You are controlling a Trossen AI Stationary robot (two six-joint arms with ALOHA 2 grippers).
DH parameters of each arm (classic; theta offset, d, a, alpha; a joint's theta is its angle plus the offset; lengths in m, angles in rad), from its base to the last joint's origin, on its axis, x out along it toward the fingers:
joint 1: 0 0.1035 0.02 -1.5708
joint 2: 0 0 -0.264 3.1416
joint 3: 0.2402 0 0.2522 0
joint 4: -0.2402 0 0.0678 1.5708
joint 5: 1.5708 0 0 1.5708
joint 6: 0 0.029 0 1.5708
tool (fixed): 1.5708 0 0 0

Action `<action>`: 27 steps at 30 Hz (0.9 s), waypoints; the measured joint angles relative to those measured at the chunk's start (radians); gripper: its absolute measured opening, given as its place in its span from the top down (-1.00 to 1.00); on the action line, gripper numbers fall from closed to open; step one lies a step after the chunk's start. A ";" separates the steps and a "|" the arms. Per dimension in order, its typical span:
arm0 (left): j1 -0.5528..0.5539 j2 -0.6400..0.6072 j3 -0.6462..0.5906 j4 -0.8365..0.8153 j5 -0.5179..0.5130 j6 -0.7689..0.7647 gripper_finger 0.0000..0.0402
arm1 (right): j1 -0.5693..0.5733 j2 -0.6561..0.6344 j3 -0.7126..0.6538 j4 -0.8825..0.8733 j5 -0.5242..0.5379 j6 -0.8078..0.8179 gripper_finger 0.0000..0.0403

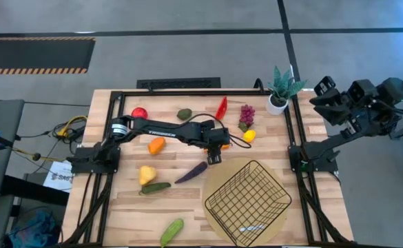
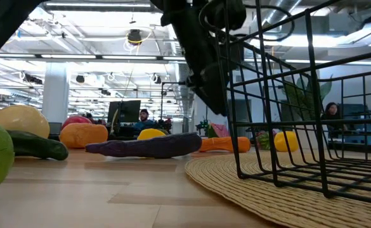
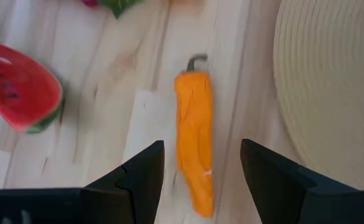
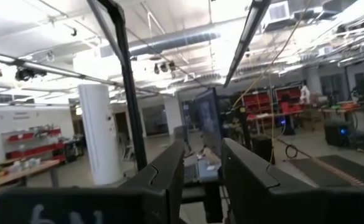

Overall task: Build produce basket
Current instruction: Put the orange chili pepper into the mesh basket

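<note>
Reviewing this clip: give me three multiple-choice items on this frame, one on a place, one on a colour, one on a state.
1. Where does the basket sit?
A. on the round mat
B. on bare wood
C. on the floor

2. What colour is the carrot below the left pincer?
A. purple
B. orange
C. green

3. What does the basket hold?
A. several fruits
B. the potted plant
C. no produce

Answers:
1. A, the woven mat shows around the basket's base.
2. B, the left wrist view shows it orange between the open fingers.
3. C, only mat shows through the wires.
</note>
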 joint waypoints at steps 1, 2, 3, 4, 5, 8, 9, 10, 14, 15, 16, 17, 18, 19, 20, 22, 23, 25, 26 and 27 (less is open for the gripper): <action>-0.001 -0.002 0.001 0.004 -0.001 -0.007 0.01 | 0.005 0.000 0.000 -0.006 0.000 0.000 0.36; -0.001 -0.006 0.001 0.002 -0.005 -0.011 0.01 | 0.009 0.000 0.000 -0.008 0.000 0.000 0.37; -0.001 -0.011 0.001 -0.005 -0.008 -0.014 0.01 | 0.013 0.000 0.000 -0.009 0.000 0.000 0.37; -0.001 -0.015 0.001 -0.003 -0.008 -0.016 0.01 | 0.017 0.000 0.000 -0.009 0.000 -0.001 0.37; -0.001 -0.019 0.001 0.005 -0.009 -0.016 0.01 | 0.018 0.000 0.000 -0.010 0.000 -0.001 0.37; -0.001 -0.024 0.001 0.011 -0.010 -0.026 0.01 | 0.018 0.000 0.000 -0.010 0.001 -0.003 0.37; -0.001 -0.024 0.001 0.009 -0.010 -0.027 0.01 | 0.018 0.000 0.000 -0.010 0.001 -0.003 0.37; -0.002 -0.025 0.001 0.011 -0.009 -0.027 0.01 | 0.017 0.000 0.000 -0.010 0.001 -0.003 0.37; -0.003 -0.044 0.021 -0.050 0.023 -0.022 0.01 | 0.014 0.001 0.000 -0.029 0.003 0.000 0.37; -0.003 -0.049 0.045 -0.065 0.028 -0.020 0.01 | 0.014 0.003 0.000 -0.034 0.004 0.000 0.37; -0.004 -0.058 0.071 -0.100 0.028 -0.018 0.01 | 0.014 0.007 0.000 -0.035 0.004 0.000 0.37; -0.004 -0.067 0.096 -0.153 0.022 -0.011 0.01 | 0.014 0.011 0.000 -0.037 0.004 0.000 0.37; -0.005 -0.071 0.133 -0.200 0.010 -0.003 0.01 | 0.014 0.018 0.000 -0.037 0.005 0.000 0.37; -0.004 -0.076 0.169 -0.238 -0.007 0.001 0.01 | 0.014 0.023 0.000 -0.037 0.005 0.000 0.37; -0.004 -0.079 0.202 -0.299 -0.031 0.001 0.01 | 0.014 0.031 0.000 -0.048 0.005 0.000 0.37; -0.004 -0.081 0.277 -0.430 -0.076 0.002 0.01 | 0.014 0.057 0.000 -0.064 0.006 0.008 0.37; -0.003 -0.081 0.314 -0.484 -0.095 -0.005 0.01 | 0.014 0.066 -0.001 -0.085 0.008 0.012 0.37; -0.004 -0.081 0.387 -0.634 -0.123 -0.039 0.01 | 0.014 0.102 -0.002 -0.106 0.022 0.012 0.37; -0.005 -0.081 0.418 -0.700 -0.131 -0.064 0.01 | 0.014 0.116 -0.001 -0.113 0.043 0.012 0.37; -0.006 -0.081 0.444 -0.761 -0.134 -0.092 0.01 | 0.014 0.127 -0.001 -0.133 0.063 0.012 0.37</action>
